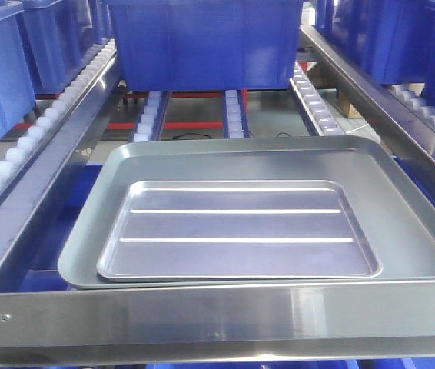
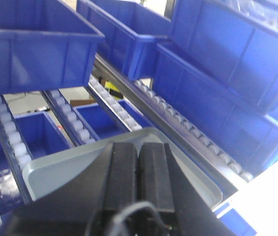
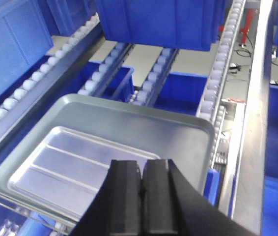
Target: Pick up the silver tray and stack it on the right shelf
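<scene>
The silver tray [image 1: 240,231], shiny with two long raised ridges, lies flat inside a larger dull grey tray [image 1: 410,192] on the right shelf [image 1: 217,315], just behind its steel front bar. In the right wrist view the silver tray [image 3: 65,157] lies below and to the left of my right gripper [image 3: 142,167], whose black fingers are pressed together with nothing between them. My left gripper [image 2: 139,147] is also shut on nothing, held level in front of the grey tray [image 2: 55,169]; it hides the silver tray there. Neither gripper shows in the front view.
A blue bin [image 1: 210,42] stands on the rollers behind the trays, with more blue bins [image 2: 217,54] on neighbouring lanes. Rows of white rollers [image 1: 33,131] and steel side rails [image 1: 379,100] flank the trays. A lower level holds blue bins [image 3: 178,88].
</scene>
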`<action>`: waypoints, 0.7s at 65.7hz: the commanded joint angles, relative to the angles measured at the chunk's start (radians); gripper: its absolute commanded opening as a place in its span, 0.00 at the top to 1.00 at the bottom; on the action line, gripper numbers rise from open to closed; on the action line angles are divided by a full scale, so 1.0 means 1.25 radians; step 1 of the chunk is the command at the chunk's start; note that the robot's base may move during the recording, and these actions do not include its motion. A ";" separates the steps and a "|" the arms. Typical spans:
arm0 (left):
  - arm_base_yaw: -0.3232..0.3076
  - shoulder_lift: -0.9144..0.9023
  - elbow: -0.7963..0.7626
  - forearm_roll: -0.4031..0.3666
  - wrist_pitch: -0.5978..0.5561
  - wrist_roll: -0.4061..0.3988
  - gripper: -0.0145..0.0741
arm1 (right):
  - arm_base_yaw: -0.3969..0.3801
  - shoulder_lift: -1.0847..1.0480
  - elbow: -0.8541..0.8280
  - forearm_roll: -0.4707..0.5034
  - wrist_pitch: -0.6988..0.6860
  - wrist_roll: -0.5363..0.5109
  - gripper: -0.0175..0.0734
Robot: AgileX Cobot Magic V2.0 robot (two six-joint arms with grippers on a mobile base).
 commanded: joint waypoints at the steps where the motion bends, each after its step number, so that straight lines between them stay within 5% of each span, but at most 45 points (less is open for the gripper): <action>1: -0.004 -0.020 -0.023 0.014 -0.036 -0.006 0.94 | 0.000 0.002 -0.022 -0.028 -0.089 -0.010 0.75; 46: -0.004 -0.029 -0.023 0.014 -0.034 -0.006 0.94 | -0.027 -0.020 0.025 -0.025 -0.087 -0.010 0.75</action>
